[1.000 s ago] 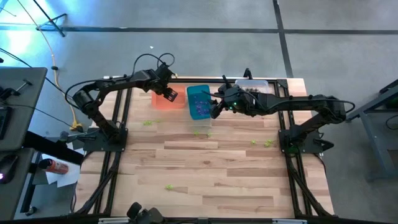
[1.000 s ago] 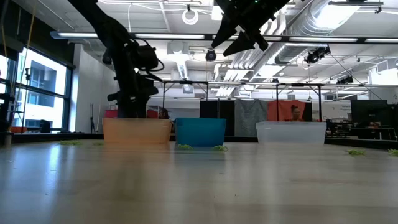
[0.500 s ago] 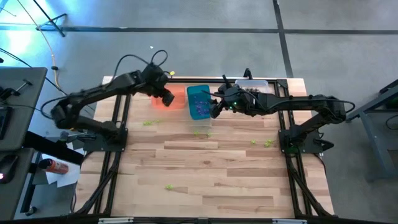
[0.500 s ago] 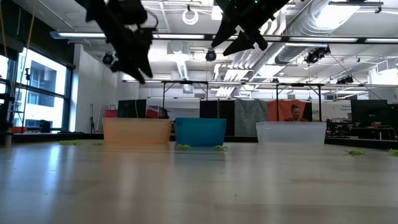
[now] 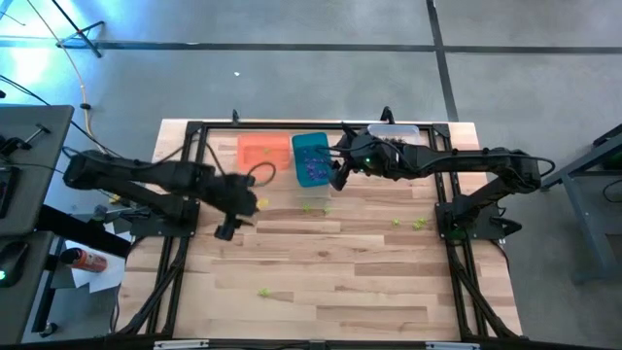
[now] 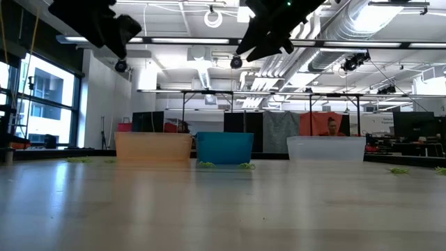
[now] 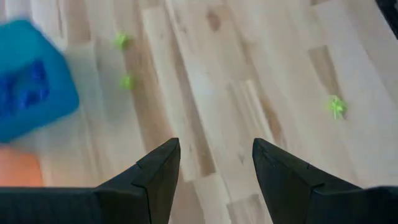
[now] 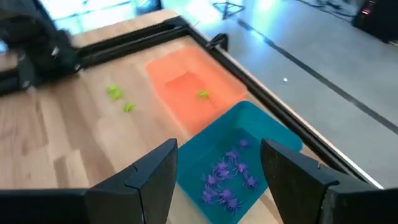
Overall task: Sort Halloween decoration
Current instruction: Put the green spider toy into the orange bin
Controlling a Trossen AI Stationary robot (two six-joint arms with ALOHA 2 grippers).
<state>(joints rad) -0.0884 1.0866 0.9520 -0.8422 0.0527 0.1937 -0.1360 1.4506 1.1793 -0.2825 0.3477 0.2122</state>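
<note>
Teal bin [image 5: 311, 160] at 12 o'clock on the table [image 5: 330, 272] holds purple trinkets [image 8: 225, 180]. Orange bin [image 5: 263, 153] just beside it at 9 o'clock – one yellow-green trinket [image 8: 203, 94] inside. Clear bin [image 5: 394, 134] at 3 o'clock. Yellow-green trinkets [image 5: 408, 223] are scattered on the table. Right end effector [image 5: 337, 171] spread wide, empty, over the teal bin's edge. Left end effector [image 5: 229, 223] wide, empty, over open table – near half mostly bare.

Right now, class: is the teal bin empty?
No: the right wrist view shows purple trinkets lying inside the teal bin.
</note>
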